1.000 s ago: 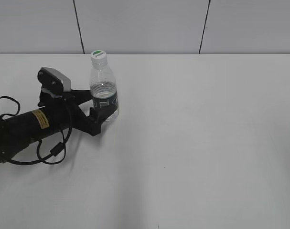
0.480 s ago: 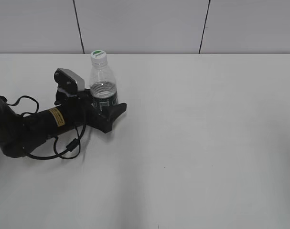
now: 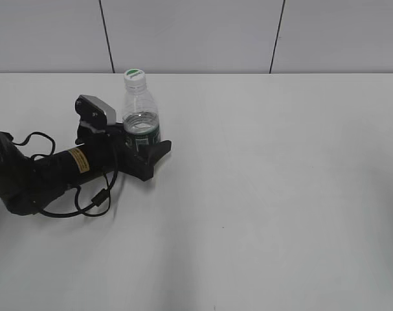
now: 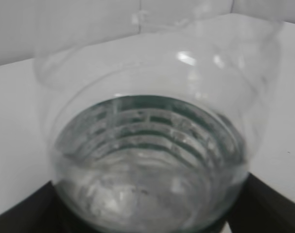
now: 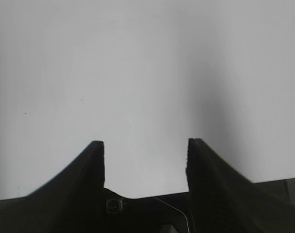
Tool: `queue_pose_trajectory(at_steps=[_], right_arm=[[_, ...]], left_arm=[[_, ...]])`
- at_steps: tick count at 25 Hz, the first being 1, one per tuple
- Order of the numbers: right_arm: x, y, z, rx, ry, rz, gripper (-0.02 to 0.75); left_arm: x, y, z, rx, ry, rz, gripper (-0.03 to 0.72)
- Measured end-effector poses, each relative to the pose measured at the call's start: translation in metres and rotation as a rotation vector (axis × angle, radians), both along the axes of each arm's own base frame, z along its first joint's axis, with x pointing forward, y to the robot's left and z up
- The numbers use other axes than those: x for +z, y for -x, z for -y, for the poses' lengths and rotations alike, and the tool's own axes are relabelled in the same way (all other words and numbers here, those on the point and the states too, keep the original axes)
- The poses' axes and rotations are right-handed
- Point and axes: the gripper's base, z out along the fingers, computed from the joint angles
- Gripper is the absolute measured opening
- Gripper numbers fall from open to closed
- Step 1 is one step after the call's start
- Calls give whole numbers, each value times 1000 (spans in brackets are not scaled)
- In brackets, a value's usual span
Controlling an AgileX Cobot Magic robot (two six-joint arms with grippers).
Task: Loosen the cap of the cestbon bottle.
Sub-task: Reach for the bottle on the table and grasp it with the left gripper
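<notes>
The cestbon bottle (image 3: 140, 110) stands upright at the back left of the white table, clear and ribbed, with a dark green label band low on it. Its cap (image 3: 134, 75), white with a green mark, sits on top. My left gripper (image 3: 149, 144) reaches in from the left and holds the bottle at the label band, one finger in front and the other hidden behind. In the left wrist view the bottle (image 4: 147, 165) fills the frame between the dark fingers. My right gripper (image 5: 145, 150) is open and empty over bare table, and is out of the exterior view.
The white table (image 3: 267, 194) stretches to the right and front of the bottle. A grey panelled wall (image 3: 196, 32) runs along the table's back edge, just behind the bottle. The left arm's black cable (image 3: 86, 204) loops on the table.
My left gripper has slid right, taking the bottle between its fingers at the label band. The bottle has shifted very slightly to the right. In the last half second little has moved.
</notes>
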Motion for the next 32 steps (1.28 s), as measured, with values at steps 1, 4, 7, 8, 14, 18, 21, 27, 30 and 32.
queue_pose_trajectory(at_steps=[1,4,7,8,14,18,21,27,30,32], right_arm=[[4,0,0,-4,-4,12,419],[10,-1,0,-11,-10,32,420],[11,-1,0,-13,-11,36,420],[10,-2,0,-14,-11,31,420],[3,-17,-1,-23,-22,-36,421],[-2,-32,-2,-24,-28,-93,421],[9,-41,-4,-22,-45,-76,421],[23,-75,-13,-3,-109,-93,421],[17,-96,-23,38,-105,-143,421],[11,-111,-36,83,-102,-174,421]], left_arm=[[0,0,0,3,1,0,496],[0,-1,0,8,3,0,418],[0,2,2,-34,-3,7,396],[0,4,5,-54,-6,9,396],[4,15,41,-200,-17,44,394],[7,25,74,-292,-42,60,394],[7,30,92,-332,-75,62,393],[7,30,104,-294,-78,48,393],[4,26,101,-245,-76,27,393],[4,25,101,-239,-75,25,393]])
